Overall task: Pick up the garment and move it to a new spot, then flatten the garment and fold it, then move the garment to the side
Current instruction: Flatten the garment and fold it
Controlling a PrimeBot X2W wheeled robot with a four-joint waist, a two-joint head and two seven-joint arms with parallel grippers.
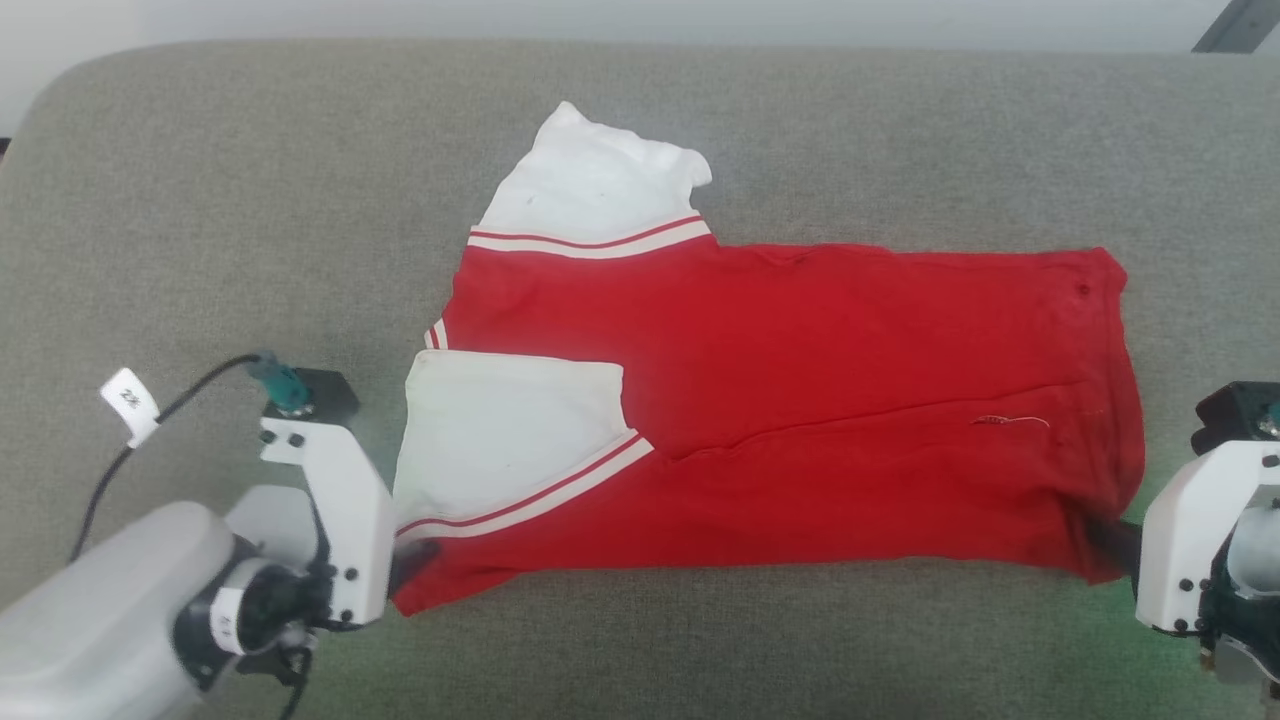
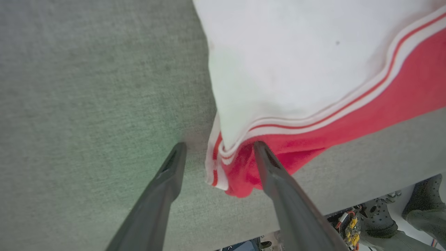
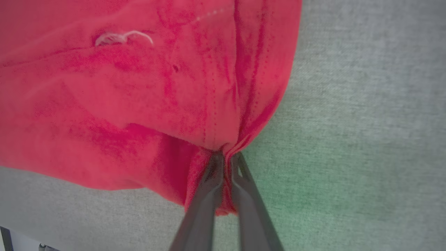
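Observation:
The garment (image 1: 800, 370), a red shirt with white sleeves and striped trim, lies folded lengthwise on the grey cushion, plain red side up. One white sleeve (image 1: 510, 430) is folded over its near left part, and the other (image 1: 590, 185) sticks out at the back. My left gripper (image 1: 412, 562) is at the near left corner. In the left wrist view it (image 2: 219, 145) is open, with the corner of the garment (image 2: 237, 174) lying loose between the fingers. My right gripper (image 1: 1108, 540) is at the near right corner, where it (image 3: 224, 158) is shut on a pinch of the red hem (image 3: 216, 132).
The grey fabric cushion (image 1: 250, 220) spreads wide around the shirt, with bare room at the left, back and right. Its front edge (image 2: 366, 195) runs close behind my left fingers, and wiring and dark parts (image 2: 352, 223) show below it. A dark bar (image 1: 1240, 25) crosses the far right corner.

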